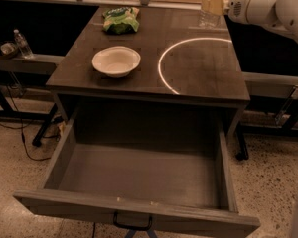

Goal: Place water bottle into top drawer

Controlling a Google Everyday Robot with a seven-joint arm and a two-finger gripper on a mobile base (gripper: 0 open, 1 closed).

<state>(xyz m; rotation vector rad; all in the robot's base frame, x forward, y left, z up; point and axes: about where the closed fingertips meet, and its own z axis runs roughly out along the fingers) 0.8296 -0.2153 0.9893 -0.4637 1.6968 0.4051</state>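
The water bottle (208, 18) stands upright at the far right back corner of the grey table (203, 78); its clear ribbed lower part shows below my gripper. My gripper (211, 6) is at the bottle's middle, at the end of the white arm (260, 6) that reaches in from the right. The top drawer (84, 206) is pulled wide open below the table's front edge. Its inside is bare, and its black handle (132, 225) is at the bottom of the view.
A white bowl (116, 61) sits on the table's left half. A green snack bag (119, 20) lies at the back. A white circle of light (188, 58) marks the table's right half. A small clear bottle (23, 43) stands on a shelf at left.
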